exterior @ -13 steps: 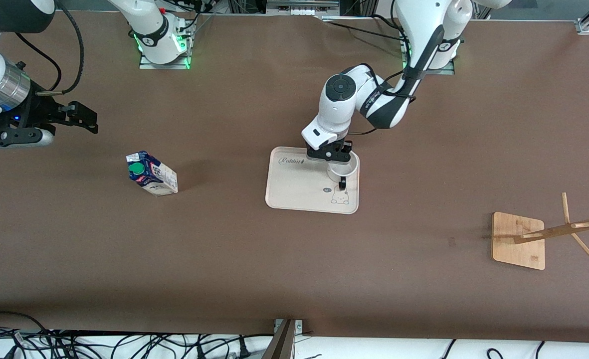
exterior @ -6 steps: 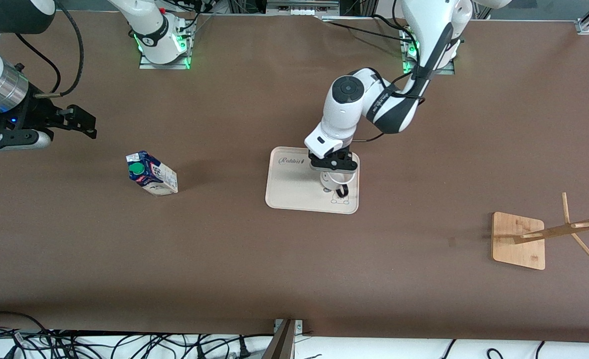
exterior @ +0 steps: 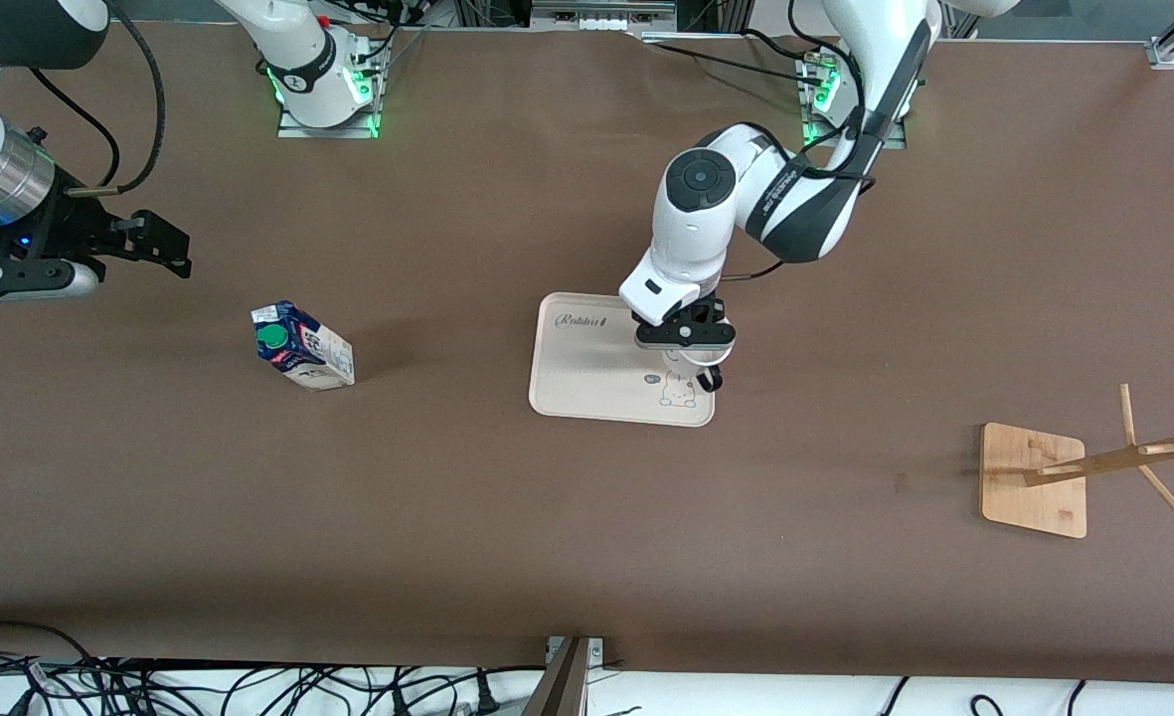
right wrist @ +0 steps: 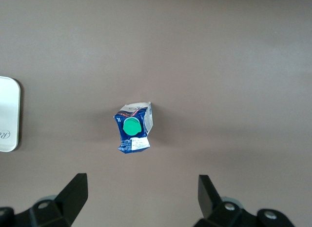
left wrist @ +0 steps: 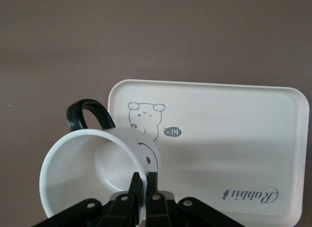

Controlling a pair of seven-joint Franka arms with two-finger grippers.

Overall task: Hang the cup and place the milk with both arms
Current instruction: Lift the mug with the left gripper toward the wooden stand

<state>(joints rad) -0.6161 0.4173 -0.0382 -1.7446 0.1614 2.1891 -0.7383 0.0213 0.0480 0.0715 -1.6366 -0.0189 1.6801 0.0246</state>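
My left gripper (exterior: 691, 343) is shut on the rim of the cup (exterior: 698, 360), a white mug with a black handle, and holds it tilted above the cream tray (exterior: 587, 373). In the left wrist view the cup (left wrist: 83, 163) shows its open mouth, handle and smiley face, with the gripper (left wrist: 145, 180) pinching its wall. The milk (exterior: 301, 347), a blue carton with a green cap, stands on the table toward the right arm's end. My right gripper (exterior: 164, 239) is open and empty, above the table near the milk. The milk shows in the right wrist view (right wrist: 133, 127) between the open fingers.
A wooden cup rack (exterior: 1034, 479) with slanted pegs stands toward the left arm's end of the table. The tray shows a bear drawing and also appears in the left wrist view (left wrist: 234, 139). Cables lie along the table's front edge.
My left gripper has lifted the cup off the tray and carried it toward the tray's edge nearer the rack. The right gripper has barely moved.
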